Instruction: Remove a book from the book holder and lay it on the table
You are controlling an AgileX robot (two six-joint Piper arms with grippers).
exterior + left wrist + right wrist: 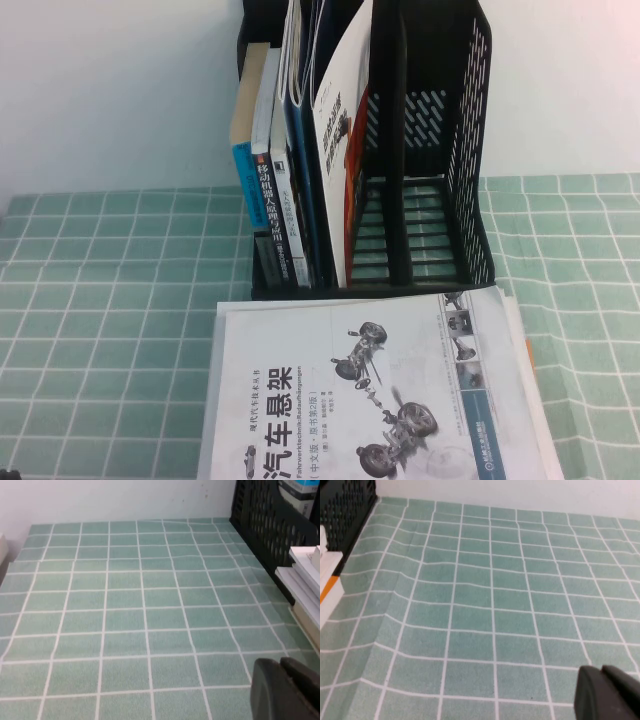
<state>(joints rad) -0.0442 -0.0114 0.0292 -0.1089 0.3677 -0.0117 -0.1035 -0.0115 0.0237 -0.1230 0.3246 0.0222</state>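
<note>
From above, the book (340, 150) stands tilted in the book holder (470, 150), beside narrow books (265, 160); a car-parts book (370, 390) lies on the table (100, 300) in front. Left wrist view: the left gripper (285, 690) hangs over green cloth, grip state unclear. Right wrist view: the right gripper (607, 692) likewise, state unclear

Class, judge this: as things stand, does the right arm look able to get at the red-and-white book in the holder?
Probably yes. The book leans beside empty slots of the book holder, its top free. The right gripper and left gripper hover well above the table.
</note>
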